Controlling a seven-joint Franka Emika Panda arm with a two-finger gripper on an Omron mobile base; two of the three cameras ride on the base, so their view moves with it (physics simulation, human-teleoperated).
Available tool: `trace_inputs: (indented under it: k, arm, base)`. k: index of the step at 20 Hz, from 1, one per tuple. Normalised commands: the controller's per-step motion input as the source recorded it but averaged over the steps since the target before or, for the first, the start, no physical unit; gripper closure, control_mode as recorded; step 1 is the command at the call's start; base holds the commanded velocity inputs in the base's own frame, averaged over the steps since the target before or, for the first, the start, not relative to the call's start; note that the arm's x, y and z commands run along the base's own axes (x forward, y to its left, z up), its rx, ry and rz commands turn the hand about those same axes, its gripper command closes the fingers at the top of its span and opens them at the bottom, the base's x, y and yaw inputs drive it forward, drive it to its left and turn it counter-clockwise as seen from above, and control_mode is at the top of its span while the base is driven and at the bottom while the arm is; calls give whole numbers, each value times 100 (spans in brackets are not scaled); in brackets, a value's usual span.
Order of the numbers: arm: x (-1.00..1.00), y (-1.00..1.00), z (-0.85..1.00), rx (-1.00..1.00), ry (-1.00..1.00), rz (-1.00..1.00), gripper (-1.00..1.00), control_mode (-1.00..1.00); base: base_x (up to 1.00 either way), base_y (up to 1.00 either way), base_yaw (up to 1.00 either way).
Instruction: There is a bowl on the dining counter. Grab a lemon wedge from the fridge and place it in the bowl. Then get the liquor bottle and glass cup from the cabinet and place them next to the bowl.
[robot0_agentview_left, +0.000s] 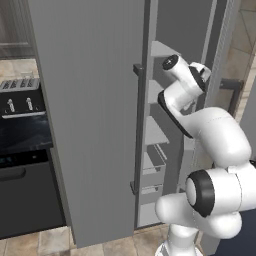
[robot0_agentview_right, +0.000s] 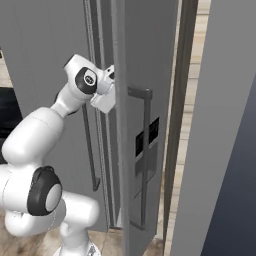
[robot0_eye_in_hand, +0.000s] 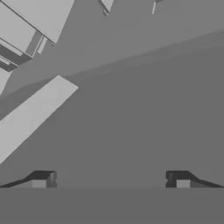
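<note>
Reaching between fridge (robot0_agentview_left: 95, 115) doors, tool (robot0_eye_in_hand: 111, 180) open, empty.

Flat, even rendered light, soft shadows, slightly blurry.

The fridge (robot0_agentview_left: 90, 100) right door is swung open, leaving a narrow gap beside the left door (robot0_agentview_right: 145, 75). White shelves (robot0_agentview_left: 155, 132) line the gap's left side. The hand (robot0_eye_in_hand: 111, 179), spread wide, is faced by bare grey interior wall, nothing between its fingertips.
</note>
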Motion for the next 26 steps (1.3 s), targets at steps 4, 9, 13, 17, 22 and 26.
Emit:
trace_inputs:
  k: [4, 9, 13, 17, 22, 26]
  arm:
    - [-39, -49, 10, 0, 0, -14, -100, -100]
    - [-14, -59, 3, 2, 3, -10, -100, -100]
    - [0, -64, 0, 4, 6, -6, -100, -100]
    - [3, -64, 0, 7, 6, -2, -100, -100]
    - [11, -62, 0, 7, 5, 0, -100, -100]
    - [5, -50, 0, 6, 1, 0, -100, -100]
  base:
    - [0, 0, 0]
    - [0, 0, 0]
    - [0, 0, 0]
    - [0, 0, 0]
    - [0, 0, 0]
    - [0, 0, 0]
